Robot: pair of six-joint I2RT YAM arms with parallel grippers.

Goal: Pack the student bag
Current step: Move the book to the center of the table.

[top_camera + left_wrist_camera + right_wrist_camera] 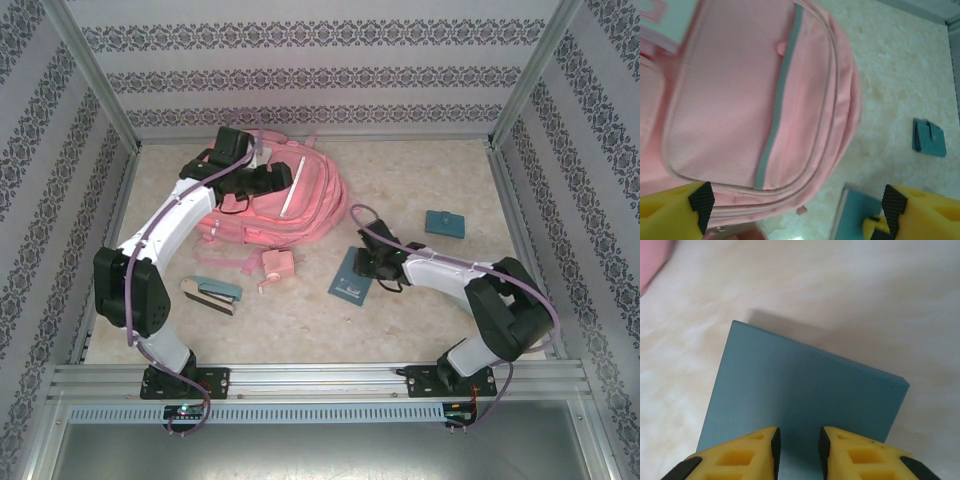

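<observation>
Top external: left gripper (795, 200), wide open and empty, hovered over the student bag (305, 205); right gripper (799, 445), nearly closed, sat over a teal notebook (348, 285) right of it.

Far left of the table (400, 335) is blocked by the bulk of the student bag (310, 205), with the left gripper (795, 201) over it, jaws wide. Near left is cluttered: small pink pencil sharpener, and a stapler (212, 293) near it but apart. The teal notebook (348, 285) lies at centre under the right gripper (799, 440). A teal wallet (445, 222) sits alone on the right. Open lanes: between bag and wallet, the far-right corner, and the near strip between stapler and notebook.
</observation>
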